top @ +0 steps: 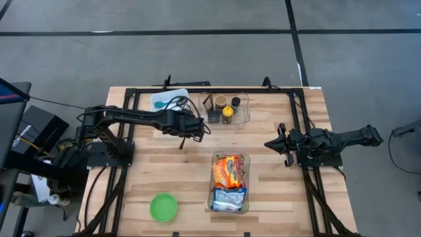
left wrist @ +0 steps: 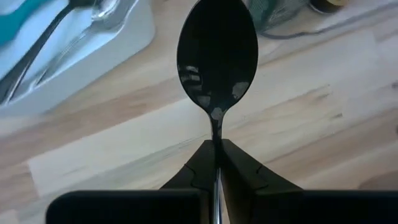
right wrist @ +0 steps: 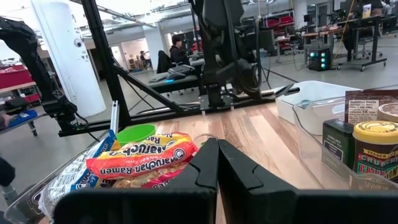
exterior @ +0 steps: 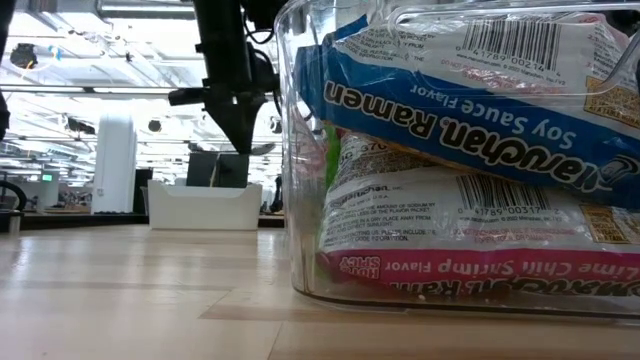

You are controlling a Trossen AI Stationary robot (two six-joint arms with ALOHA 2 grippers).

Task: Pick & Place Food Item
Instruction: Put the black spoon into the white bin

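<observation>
Spoon (left wrist: 217, 50) is up in the left gripper (left wrist: 216, 149), handle pinched between the closed fingers, bowl sticking out past the tips, over bare wood of the table (top: 171, 172). From the high view that gripper (top: 197, 126) hangs just in front of the white tray (top: 164, 99) and near the clear bin of jars (top: 245, 113); the spoon itself is only a thin dark sliver under the tips there, hard to make out. Left wrist view gives what the top cam can't: the shiny bowl w/ reflections, and more cutlery lying in the white tray (left wrist: 93, 43) beyond it, blurred. Low view shows the arm as a dark column coming down, w/ the spoon's (exterior: 255, 147) bowl edge-on below it, clear of the tabletop.

Ramen packs (top: 228, 172) sit stacked in a clear container (top: 214, 197), between the two grippers and nearer the table's front. Low view is mostly filled by that container (exterior: 300, 200), cut off at the frame edge; labels read soy sauce and lime chili shrimp. Green bowl (top: 163, 207) sits well off from the left gripper, toward the front edge.

Right gripper (top: 276, 143) waits fully closed, empty, just beside the ramen container. Its wrist cam sees ramen (right wrist: 143, 158), green bowl (right wrist: 135, 133), jars (right wrist: 375, 146). A person sits far back in the room (right wrist: 178, 46).
</observation>
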